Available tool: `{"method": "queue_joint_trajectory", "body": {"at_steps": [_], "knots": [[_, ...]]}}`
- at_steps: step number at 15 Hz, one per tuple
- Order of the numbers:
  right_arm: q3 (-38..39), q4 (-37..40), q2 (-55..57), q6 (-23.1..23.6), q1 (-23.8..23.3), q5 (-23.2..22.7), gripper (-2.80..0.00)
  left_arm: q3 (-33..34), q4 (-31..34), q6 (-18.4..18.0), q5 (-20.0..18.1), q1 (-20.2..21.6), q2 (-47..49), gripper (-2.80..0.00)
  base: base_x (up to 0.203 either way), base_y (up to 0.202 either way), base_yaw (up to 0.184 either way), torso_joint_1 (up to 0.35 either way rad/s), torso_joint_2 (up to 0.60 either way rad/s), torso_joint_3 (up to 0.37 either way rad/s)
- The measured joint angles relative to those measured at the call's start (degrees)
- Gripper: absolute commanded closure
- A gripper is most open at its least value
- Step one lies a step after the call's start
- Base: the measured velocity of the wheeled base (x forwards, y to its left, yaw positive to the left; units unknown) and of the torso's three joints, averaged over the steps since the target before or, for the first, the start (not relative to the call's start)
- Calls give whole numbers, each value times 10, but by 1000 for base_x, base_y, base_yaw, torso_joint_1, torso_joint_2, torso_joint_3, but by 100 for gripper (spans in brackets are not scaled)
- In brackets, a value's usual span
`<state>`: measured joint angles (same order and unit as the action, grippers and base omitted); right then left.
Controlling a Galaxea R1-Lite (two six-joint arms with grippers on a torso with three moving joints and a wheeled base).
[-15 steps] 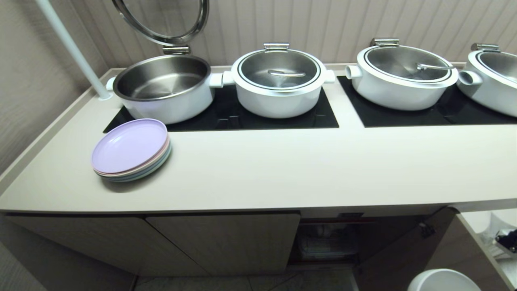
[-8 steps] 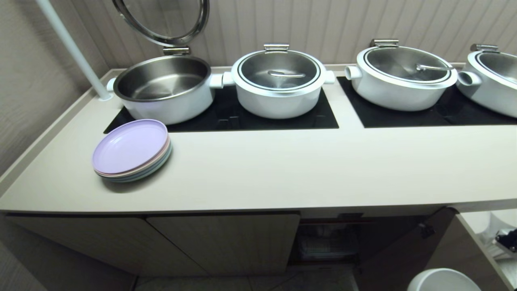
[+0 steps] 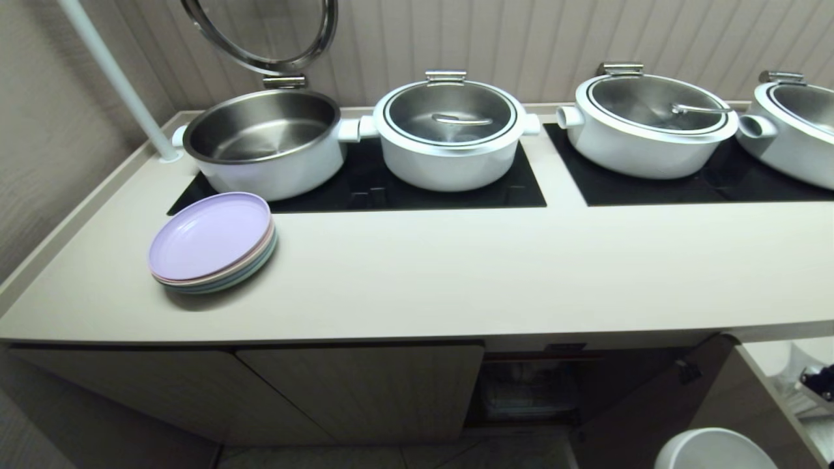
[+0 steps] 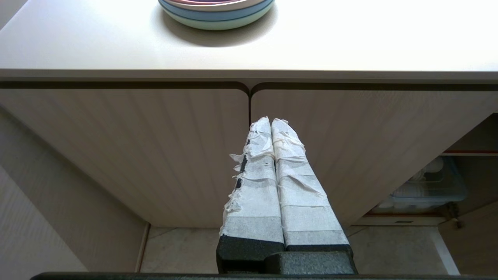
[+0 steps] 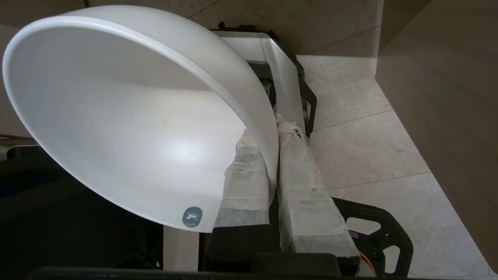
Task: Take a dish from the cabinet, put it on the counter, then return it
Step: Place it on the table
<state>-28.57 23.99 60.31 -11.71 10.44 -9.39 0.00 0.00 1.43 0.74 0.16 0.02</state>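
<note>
Across the long cream counter (image 3: 456,273), four white pots sat on black cooktop panels and a stack of pastel plates (image 3: 212,242) lay near its left end, with bare worktop between. Below it, the cabinet (image 3: 528,391) stood open, a rack dimly visible on its shelf. Low at the robot's right, below counter level, the white dish (image 5: 128,116) was pinched by its rim between the taped fingers of the right gripper (image 5: 272,151), one finger inside the wall and one outside. The left gripper (image 4: 272,128) hung clenched and empty before the shut cabinet doors. By appearances the bowl was out of the cabinet and not yet set down; the next move called for lifting it clear of the counter edge and lowering it level onto bare worktop.
</note>
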Motion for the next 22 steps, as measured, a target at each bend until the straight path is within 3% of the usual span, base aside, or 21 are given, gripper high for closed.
{"method": "queue_joint_trajectory", "body": {"at_steps": [10, 22], "knots": [[11, 56, 0, 1, 3, -25, 0, 0, 0, 0, 0, 0, 0, 0, 0, 0, 0, 0, 0, 0], [21, 56, 2, 1, 17, -25, 0, 0, 0, 0, 0, 0, 0, 0, 0, 0, 0, 0, 0, 0]]}}
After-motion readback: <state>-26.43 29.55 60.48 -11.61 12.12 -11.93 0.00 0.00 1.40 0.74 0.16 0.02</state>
